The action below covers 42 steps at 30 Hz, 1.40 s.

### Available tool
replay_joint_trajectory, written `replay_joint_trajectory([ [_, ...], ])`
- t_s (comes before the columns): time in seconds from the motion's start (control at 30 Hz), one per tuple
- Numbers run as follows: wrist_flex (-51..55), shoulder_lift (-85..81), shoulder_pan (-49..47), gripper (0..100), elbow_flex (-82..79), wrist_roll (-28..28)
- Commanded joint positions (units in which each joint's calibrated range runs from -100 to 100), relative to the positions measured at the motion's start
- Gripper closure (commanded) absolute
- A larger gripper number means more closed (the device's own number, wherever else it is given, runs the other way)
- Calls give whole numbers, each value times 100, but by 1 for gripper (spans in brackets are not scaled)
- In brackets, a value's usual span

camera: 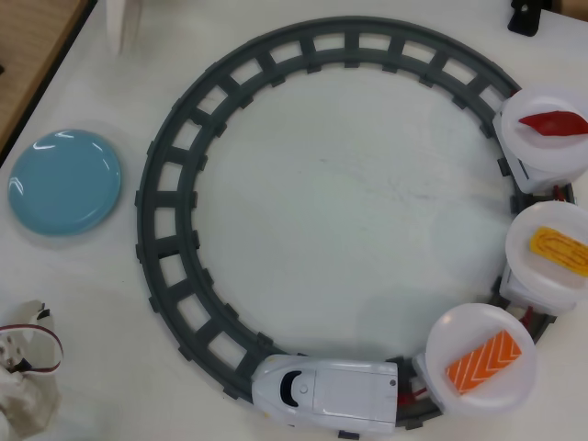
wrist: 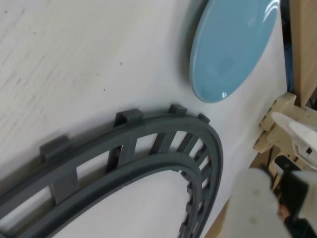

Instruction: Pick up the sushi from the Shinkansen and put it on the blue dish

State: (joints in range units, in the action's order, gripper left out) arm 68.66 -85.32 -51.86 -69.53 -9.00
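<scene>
The sushi (camera: 483, 361) lies on the plate (camera: 457, 333) just behind the train (camera: 326, 391), well apart from the claw (wrist: 277, 198), whose opening I cannot tell.

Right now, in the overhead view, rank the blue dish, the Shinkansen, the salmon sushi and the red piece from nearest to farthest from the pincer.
The pincer sits at the lower left corner.
1. blue dish: left side, just above it.
2. Shinkansen: bottom centre.
3. sushi: lower right, on its white plate.
4. red piece: upper right.
</scene>
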Motion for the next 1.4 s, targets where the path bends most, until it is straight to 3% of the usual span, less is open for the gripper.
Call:
replay_joint_trajectory([
  [0.0, -33, 9, -25, 96, 28, 27],
  [0.37, -118, 166, 54, 95, 290, 215],
  [0.57, -152, 1261, 89, 95, 1038, 236],
  [1.03, -178, 3684, 1383, 95, 2905, 351],
  [1.2, 205, 4107, 1788, 87, 3175, 330],
  [1.37, 706, 4488, 1885, 86, 3365, 304],
])
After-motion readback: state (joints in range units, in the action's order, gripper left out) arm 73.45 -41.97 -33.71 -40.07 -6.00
